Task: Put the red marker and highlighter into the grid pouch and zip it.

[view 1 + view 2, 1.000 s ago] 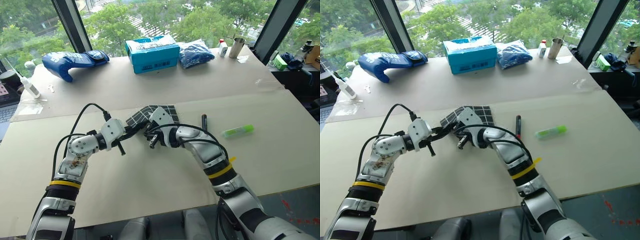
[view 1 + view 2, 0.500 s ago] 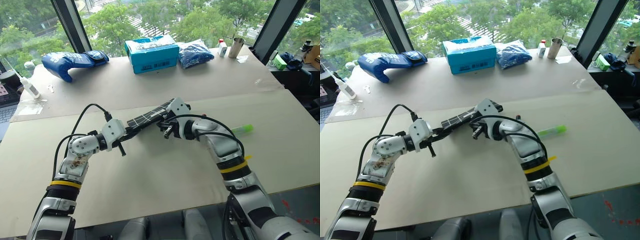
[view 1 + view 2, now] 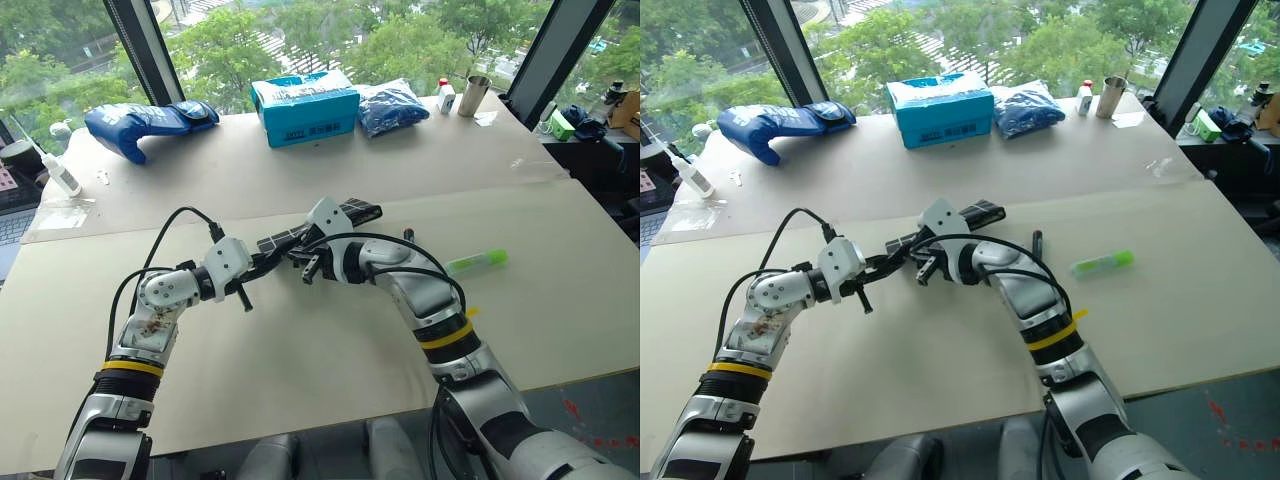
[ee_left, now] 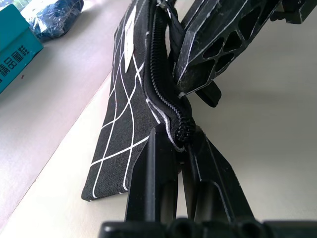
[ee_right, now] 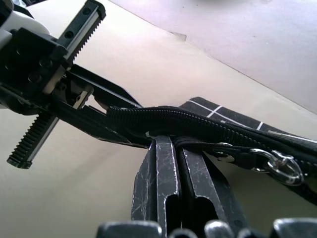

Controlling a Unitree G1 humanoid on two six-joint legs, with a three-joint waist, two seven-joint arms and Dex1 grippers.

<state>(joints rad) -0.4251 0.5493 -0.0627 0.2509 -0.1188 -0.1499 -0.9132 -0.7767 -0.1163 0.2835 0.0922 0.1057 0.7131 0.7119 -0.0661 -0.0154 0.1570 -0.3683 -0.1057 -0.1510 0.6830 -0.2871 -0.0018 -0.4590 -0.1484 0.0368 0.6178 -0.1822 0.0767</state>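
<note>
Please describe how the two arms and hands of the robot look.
Both arms have silver-grey segments with white wrist housings, yellow bands and black cables looping outside. The left hand and right hand each have two flat black fingers; a toothed black rail shows on the left one.

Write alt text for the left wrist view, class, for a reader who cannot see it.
The left claw is shut on the end of the grid pouch, held on edge with its zipper facing the camera. The right claw reaches in beside the zipper. A teal box and a blue bag sit farther back on the table.
</note>
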